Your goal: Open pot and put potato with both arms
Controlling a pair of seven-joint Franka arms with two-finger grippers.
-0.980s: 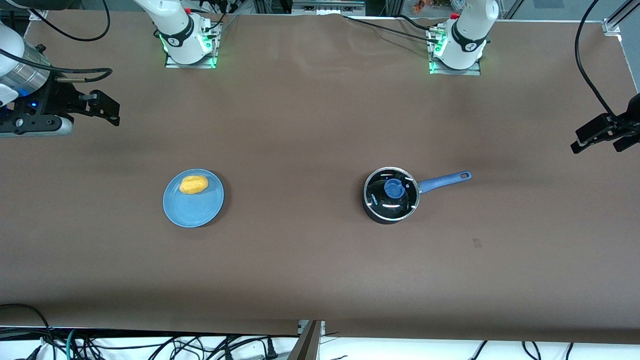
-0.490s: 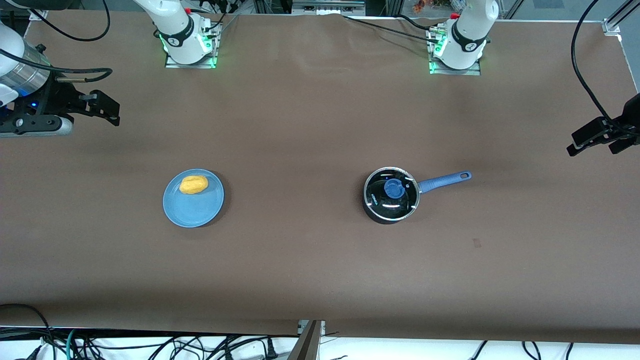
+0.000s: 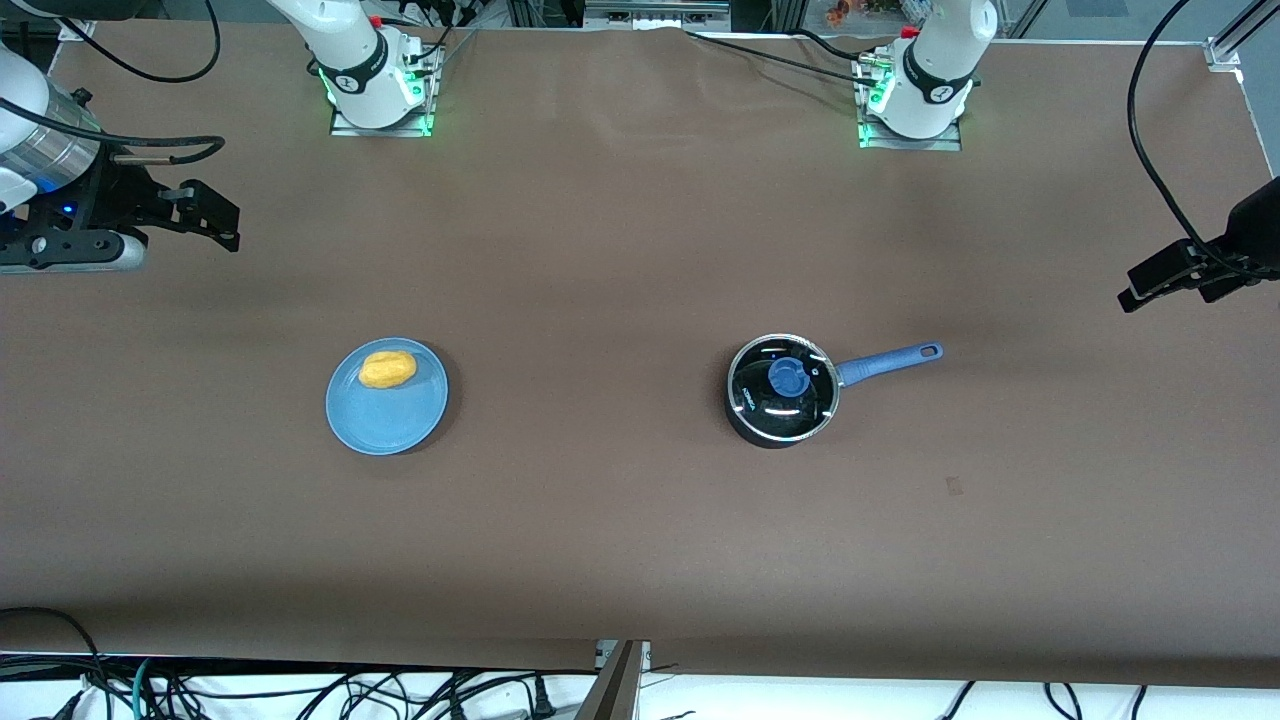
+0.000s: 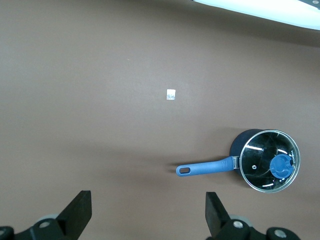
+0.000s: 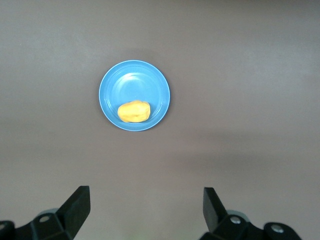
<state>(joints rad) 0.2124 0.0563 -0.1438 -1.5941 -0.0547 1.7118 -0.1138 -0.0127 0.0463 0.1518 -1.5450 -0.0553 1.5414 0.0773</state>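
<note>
The black pot (image 3: 783, 400) stands on the brown table with its long blue handle (image 3: 890, 360) pointing toward the left arm's end. The glass lid with the blue knob (image 3: 790, 376) sits on it. The yellow-orange potato (image 3: 387, 369) lies on a blue plate (image 3: 385, 428) toward the right arm's end. My left gripper (image 3: 1180, 285) is open, up over the table's end past the handle. My right gripper (image 3: 213, 220) is open over the table's other end and waits. The left wrist view shows the pot (image 4: 239, 150), its handle (image 4: 205, 168) and my open gripper (image 4: 148, 215). The right wrist view shows the potato (image 5: 134, 111), the plate (image 5: 135, 82) and my open gripper (image 5: 146, 210).
A small pale mark (image 3: 953, 487) lies on the table nearer the front camera than the handle; it also shows in the left wrist view (image 4: 171, 94). Cables hang along the table's front edge (image 3: 300, 690). Both arm bases (image 3: 380, 90) stand at the back edge.
My left gripper has moved a little inward from the table's end toward the pot's handle. The right arm, pot, lid and potato have not moved.
</note>
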